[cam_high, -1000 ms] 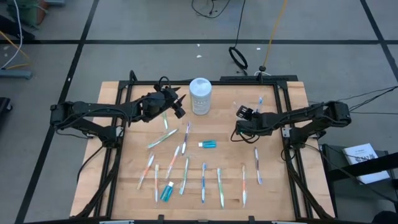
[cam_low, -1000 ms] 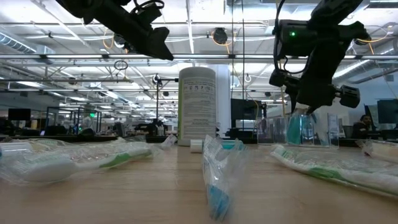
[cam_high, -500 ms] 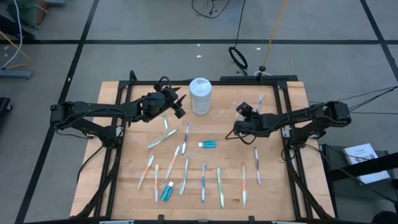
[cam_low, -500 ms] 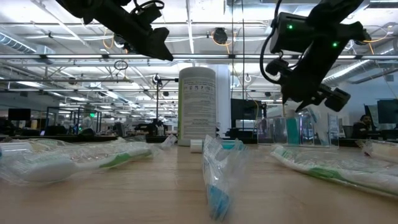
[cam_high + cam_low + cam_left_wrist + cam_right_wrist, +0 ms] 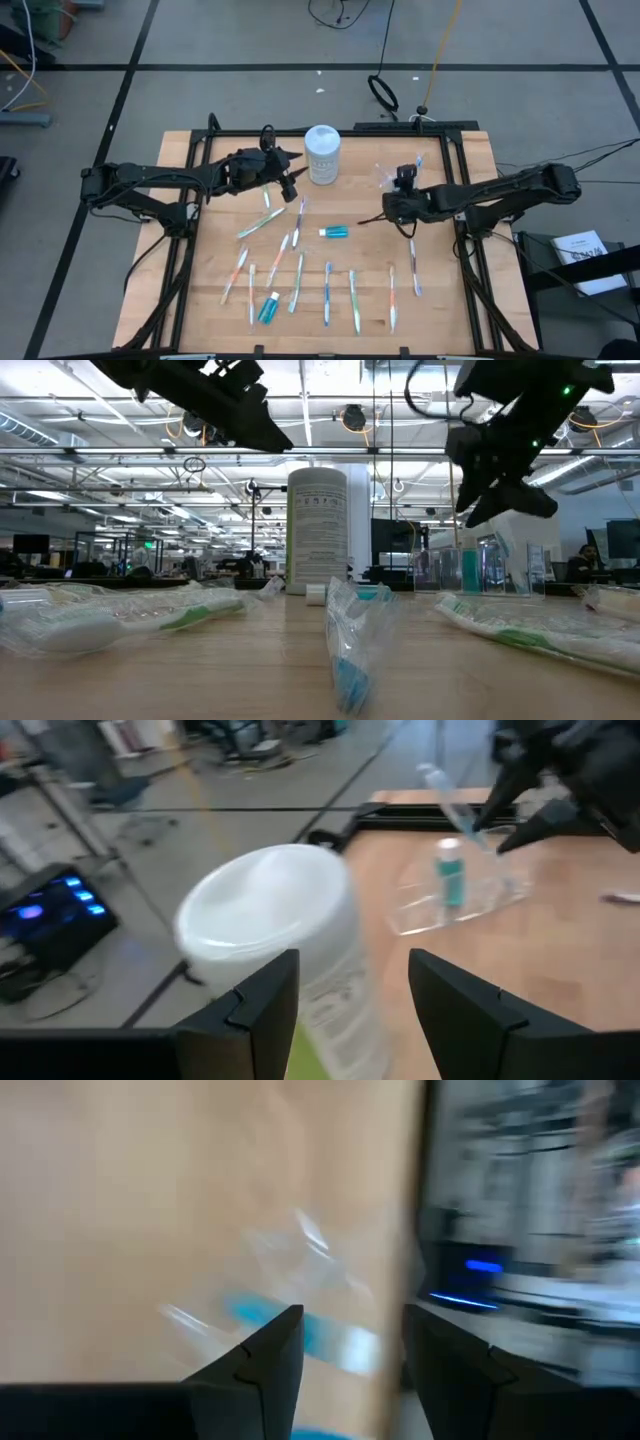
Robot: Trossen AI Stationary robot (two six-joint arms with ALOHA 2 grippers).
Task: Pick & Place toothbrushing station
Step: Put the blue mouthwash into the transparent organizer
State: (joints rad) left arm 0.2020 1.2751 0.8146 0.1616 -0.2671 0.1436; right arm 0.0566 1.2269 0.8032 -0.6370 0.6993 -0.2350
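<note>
A clear plastic cup stands at the table's far right and also shows in the low view. In the left wrist view a teal toothpaste tube stands in it and a toothbrush leans out of it. Several wrapped toothbrushes and two more teal tubes lie flat on the wood. My left gripper hovers open and empty beside the white canister. My right gripper hangs open and empty above the table, just near of the cup.
The tall white canister stands at the far middle, right in front of my left gripper's fingers. A green toothbrush lies under my left arm. A black frame rail runs along the table's right side behind the cup.
My right gripper has risen from the clear cup and turned about, its wrist swinging toward the table's right and near side. The teal tube that was under its fingers stays in the cup. My left gripper has turned a little and shifted slightly toward the near side by the canister.
</note>
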